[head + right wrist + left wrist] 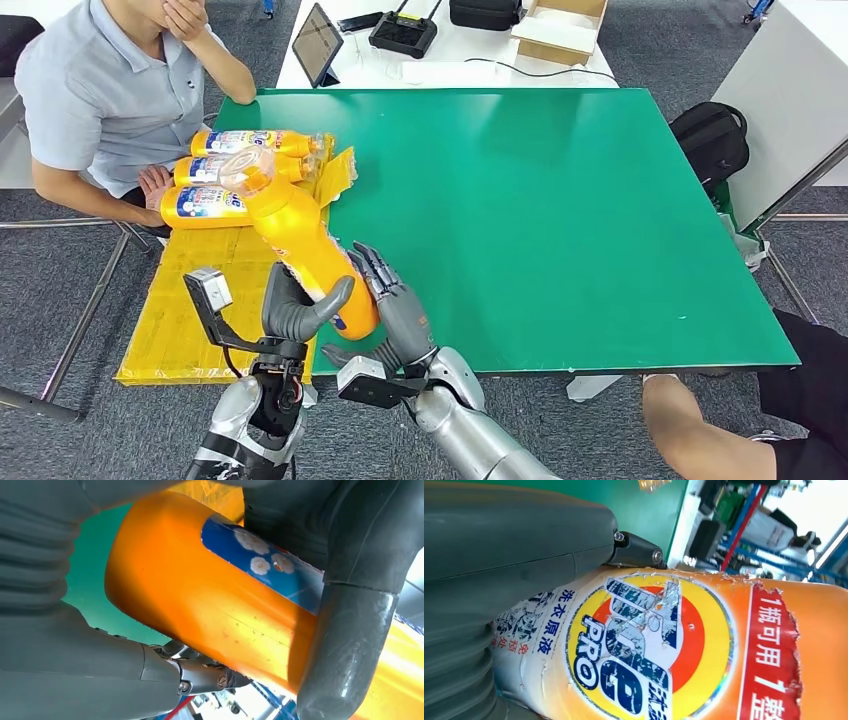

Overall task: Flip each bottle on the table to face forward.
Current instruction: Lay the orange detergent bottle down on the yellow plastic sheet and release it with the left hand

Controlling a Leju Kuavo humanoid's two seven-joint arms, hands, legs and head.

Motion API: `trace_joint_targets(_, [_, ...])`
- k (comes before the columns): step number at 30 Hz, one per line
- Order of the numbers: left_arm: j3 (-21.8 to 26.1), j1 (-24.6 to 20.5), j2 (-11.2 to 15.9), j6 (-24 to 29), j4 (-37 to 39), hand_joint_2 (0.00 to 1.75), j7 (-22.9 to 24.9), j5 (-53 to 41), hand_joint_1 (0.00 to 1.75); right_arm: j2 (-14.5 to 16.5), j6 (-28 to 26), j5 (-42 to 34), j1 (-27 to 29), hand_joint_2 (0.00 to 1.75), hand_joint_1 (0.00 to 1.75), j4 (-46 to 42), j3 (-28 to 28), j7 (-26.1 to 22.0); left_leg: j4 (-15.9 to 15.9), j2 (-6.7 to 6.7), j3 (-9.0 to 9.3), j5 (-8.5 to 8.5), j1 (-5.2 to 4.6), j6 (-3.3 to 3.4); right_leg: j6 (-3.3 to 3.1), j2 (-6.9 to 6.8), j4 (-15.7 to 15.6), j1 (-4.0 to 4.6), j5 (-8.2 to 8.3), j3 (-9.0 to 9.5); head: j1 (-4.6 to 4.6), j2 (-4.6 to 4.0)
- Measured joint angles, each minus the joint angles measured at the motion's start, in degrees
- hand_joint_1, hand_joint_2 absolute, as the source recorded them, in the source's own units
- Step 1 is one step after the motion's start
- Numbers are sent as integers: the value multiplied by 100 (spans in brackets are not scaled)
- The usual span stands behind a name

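Both hands are on one orange bottle point(305, 245) at the near left corner of the green table point(560, 220). The left hand point(295, 310) grips the bottle's lower body, thumb wrapped across its front. The right hand point(395, 300) presses against the base from the right, fingers point(372, 265) stretched up along its side. The bottle is lifted and tilted, its clear cap point(247, 170) leaning far and left. Up close its torn label point(649, 645) faces the left wrist. Behind it three more bottles point(230, 175) lie on their sides on yellow sheeting point(180, 320), just beside a seated person point(110, 100). Another person's leg point(700, 425) shows at the near right.
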Motion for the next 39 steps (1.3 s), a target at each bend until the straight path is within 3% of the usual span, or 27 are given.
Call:
trace_joint_targets(3, [10, -66, 9, 210, 11, 175, -5, -182, 175, -61, -299, -86, 99, 0, 0, -216, 112, -1, 0, 0, 0, 0, 0, 0, 0, 0, 0, 0, 0, 0, 1, 0])
trace_joint_targets(8, [51, -380, 171, 1011, 220, 175, 21, -1531, 174, -180, -796, -37, 315, 0, 0, -809, 302, -2, 0, -1, 0, 1, 1, -1, 0, 0, 1, 1, 0, 0, 1, 0])
trace_joint_targets(18, [198, -776, 528, 1425, 727, 175, 222, -3292, 175, -337, -918, -28, 572, 0, 0, -1667, 289, -2, 0, -1, -2, 2, 0, -2, 0, -1, 1, 0, 0, 0, 4, 0])
trace_joint_targets(26, [830, -1672, 1063, 1337, 2104, 175, 516, -5134, 175, -404, -581, -92, 801, 0, 0, -2305, 56, -2, 0, 3, -1, 15, 7, -11, -2, 1, 7, 6, 2, -4, 3, 0])
trace_joint_targets(32, [847, -2421, 1427, 1348, 3488, 175, 639, -6344, 175, -407, -442, -299, 817, 0, 0, -2397, 117, -2, 0, 5, -1, 17, 6, -10, -2, 3, 9, 5, 5, -5, 3, 0])
trace_joint_targets(39, [664, -2745, 1656, 1377, 4216, 175, 770, -6969, 175, -408, -313, -364, 824, 0, 0, -2425, 179, -2, 0, 1, -4, 16, 6, -10, -2, 1, 8, 5, 4, -5, 3, 0])
